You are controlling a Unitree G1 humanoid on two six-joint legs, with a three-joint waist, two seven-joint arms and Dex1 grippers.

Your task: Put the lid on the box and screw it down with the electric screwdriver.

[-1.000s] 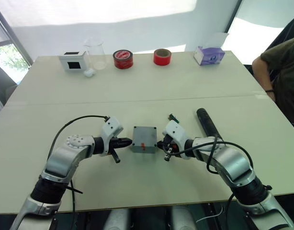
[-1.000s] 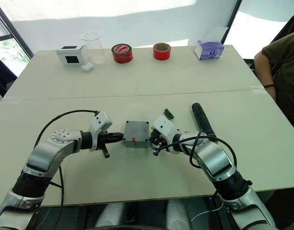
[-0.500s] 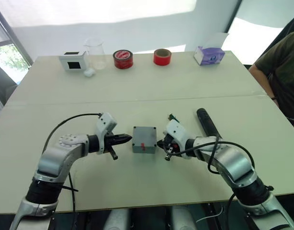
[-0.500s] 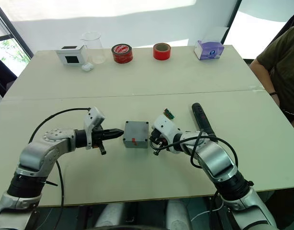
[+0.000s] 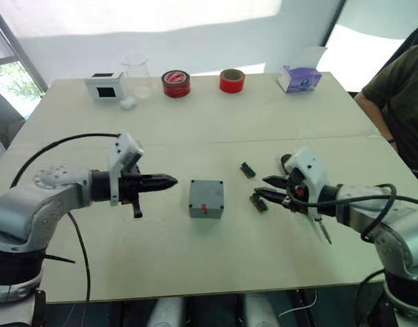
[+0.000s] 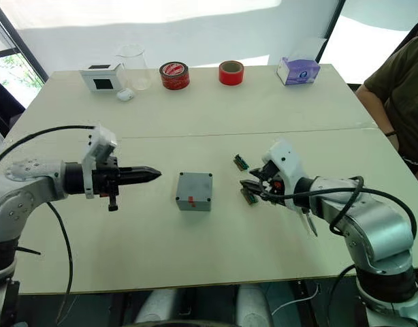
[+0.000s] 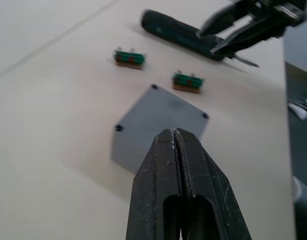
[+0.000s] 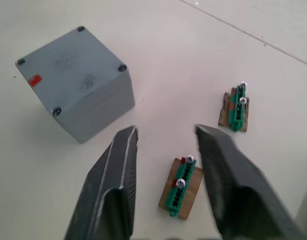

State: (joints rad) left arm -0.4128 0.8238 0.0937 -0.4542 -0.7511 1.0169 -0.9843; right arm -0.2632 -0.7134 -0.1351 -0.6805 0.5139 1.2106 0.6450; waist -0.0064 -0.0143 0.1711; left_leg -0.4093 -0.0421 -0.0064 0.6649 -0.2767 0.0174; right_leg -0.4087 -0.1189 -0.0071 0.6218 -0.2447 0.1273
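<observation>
I see the grey box (image 5: 206, 198) mid-table with the lid (image 7: 161, 112) seated on top: flat top, 4 corner screw holes, red mark on 1 side wall. Left gripper (image 5: 169, 181) pinched closed, left of the box, apart. Right gripper (image 5: 265, 187) partly open, right of it, over a green terminal block (image 8: 180, 188). Electric screwdriver (image 7: 178, 36) lies beyond the right gripper.

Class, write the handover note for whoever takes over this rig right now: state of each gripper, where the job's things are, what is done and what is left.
Left gripper: shut, empty, off the box's left side.
Right gripper: open, empty, over a small green connector block; a second block lies farther back.
Box: mid-table between the grippers, with the lid already seated on it; red mark on its near side.
Electric screwdriver: lying on the table by the right gripper, not picked up.
Done: lid placed.
Left: pick up the screwdriver and drive the four corner screws; whether they are in the holes cannot be told.
</observation>
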